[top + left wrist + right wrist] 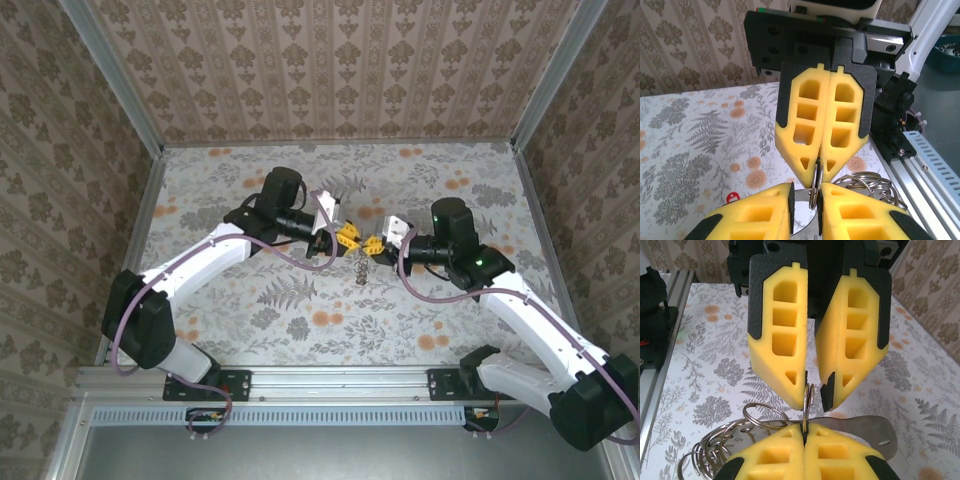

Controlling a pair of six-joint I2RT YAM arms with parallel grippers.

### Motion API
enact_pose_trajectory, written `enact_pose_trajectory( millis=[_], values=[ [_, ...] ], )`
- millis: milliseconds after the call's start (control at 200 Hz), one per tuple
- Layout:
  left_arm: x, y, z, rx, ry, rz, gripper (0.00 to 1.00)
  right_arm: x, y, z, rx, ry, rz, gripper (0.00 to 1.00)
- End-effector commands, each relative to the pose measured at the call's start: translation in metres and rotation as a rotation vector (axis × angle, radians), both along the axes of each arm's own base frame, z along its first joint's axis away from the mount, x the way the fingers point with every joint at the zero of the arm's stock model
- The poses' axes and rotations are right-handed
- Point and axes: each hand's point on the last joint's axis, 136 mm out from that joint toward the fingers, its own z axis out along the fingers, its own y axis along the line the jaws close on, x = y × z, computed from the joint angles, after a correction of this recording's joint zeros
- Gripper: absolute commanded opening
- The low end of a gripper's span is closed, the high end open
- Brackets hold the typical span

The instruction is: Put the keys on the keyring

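Right hand [818, 167]: fingers together, clamped on the keyring [806, 407].
Left hand [815, 390]: fingers slightly apart, either side of the keyring.
Red key [731, 197]: off the surface [700, 150], hanging with the bunch.
Loose rings [725, 445]: bunched just beside the keyring.

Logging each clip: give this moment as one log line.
right end effector: shut on keyring | left end effector: jaws narrowly apart around keyring, grip unclear | red key: off table, hanging with the bunch
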Motion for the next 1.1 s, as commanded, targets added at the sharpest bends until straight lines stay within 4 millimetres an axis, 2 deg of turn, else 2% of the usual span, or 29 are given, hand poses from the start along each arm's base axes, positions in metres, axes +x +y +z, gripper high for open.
enact_pose_trajectory(
  millis=[0, 90, 165, 235, 300, 395, 495, 665, 875, 1095],
  values=[
    [0.001, -0.002, 0.003, 0.012, -0.044, 0.002, 0.20, -0.003, 0.004, 0.012, -0.005, -0.031, 0.030, 0.00],
    [-0.001, -0.001, 0.001, 0.020, -0.054, -0.006, 0.14, -0.001, 0.003, 0.012, -0.013, -0.026, 0.022, 0.00],
    [-0.004, -0.001, 0.001, 0.014, -0.063, -0.021, 0.00, -0.001, 0.004, 0.013, -0.004, -0.026, 0.023, 0.00],
    [-0.003, -0.003, 0.004, -0.003, -0.063, -0.014, 0.00, -0.002, 0.005, 0.017, 0.034, -0.037, 0.022, 0.00],
    [-0.001, -0.004, 0.009, -0.045, -0.048, -0.003, 0.00, -0.003, 0.006, 0.026, 0.108, -0.047, 0.029, 0.16],
    [0.001, -0.005, 0.027, -0.154, -0.027, 0.000, 0.00, -0.005, 0.005, 0.031, 0.188, -0.040, 0.037, 0.22],
    [0.001, -0.005, 0.036, -0.226, -0.024, -0.002, 0.00, -0.008, 0.003, 0.033, 0.235, -0.029, 0.036, 0.28],
    [-0.001, -0.004, 0.043, -0.259, -0.045, -0.016, 0.00, -0.011, -0.007, 0.036, 0.278, -0.031, 0.000, 0.32],
    [-0.006, 0.001, 0.049, -0.276, -0.056, -0.048, 0.00, -0.013, -0.019, 0.031, 0.264, -0.048, -0.052, 0.32],
    [-0.010, 0.002, 0.051, -0.283, -0.054, -0.076, 0.00, -0.009, -0.021, 0.037, 0.273, -0.088, -0.073, 0.31]
  ],
)
